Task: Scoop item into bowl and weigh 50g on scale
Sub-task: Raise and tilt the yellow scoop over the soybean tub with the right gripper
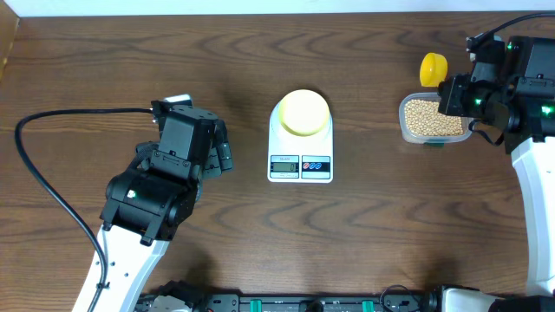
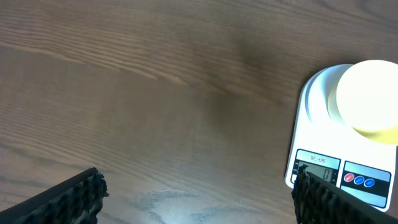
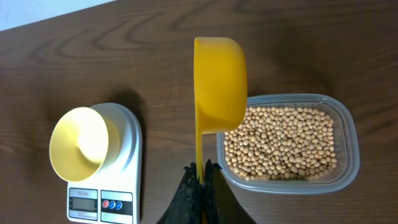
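The pale yellow bowl (image 1: 304, 112) stands empty on the white scale (image 1: 300, 163) at mid table; both show in the right wrist view, bowl (image 3: 79, 143) and scale (image 3: 127, 186), and in the left wrist view, bowl (image 2: 370, 96) and scale (image 2: 317, 118). The tan beans (image 1: 431, 117) fill a clear tub (image 3: 348, 134) at the right. My right gripper (image 3: 200, 171) is shut on the handle of a bright yellow scoop (image 3: 217, 84), held on edge just behind the tub, scoop head (image 1: 433, 68) above the tub's far side. My left gripper (image 2: 199, 196) is open and empty, left of the scale.
The left arm (image 1: 165, 182) sits over the wooden table left of the scale, its cable (image 1: 52, 173) looping at the far left. The right arm (image 1: 512, 78) is at the right edge beside the tub.
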Controlling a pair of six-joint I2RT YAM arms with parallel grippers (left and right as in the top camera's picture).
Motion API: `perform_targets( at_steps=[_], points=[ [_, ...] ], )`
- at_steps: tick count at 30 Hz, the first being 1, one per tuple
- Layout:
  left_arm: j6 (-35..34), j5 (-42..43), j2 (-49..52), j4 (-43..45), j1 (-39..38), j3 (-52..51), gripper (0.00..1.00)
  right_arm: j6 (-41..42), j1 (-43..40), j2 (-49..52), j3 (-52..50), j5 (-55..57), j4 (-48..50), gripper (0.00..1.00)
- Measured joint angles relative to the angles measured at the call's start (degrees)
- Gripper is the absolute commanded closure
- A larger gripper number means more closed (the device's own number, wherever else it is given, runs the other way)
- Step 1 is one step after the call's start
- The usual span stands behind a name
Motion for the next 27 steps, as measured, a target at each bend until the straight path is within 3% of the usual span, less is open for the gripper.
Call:
perform_targets(
  at_steps=[16, 27],
  points=[
    [0.0, 0.0, 0.0, 0.0, 0.0, 0.0, 0.02, 1.6, -0.2, 0.0, 0.0, -1.5, 7.3, 0.99],
    [0.0, 0.0, 0.0, 0.0, 0.0, 0.0, 0.02, 5.7, -0.2, 0.0, 0.0, -15.7, 7.5, 0.99]
  ],
)
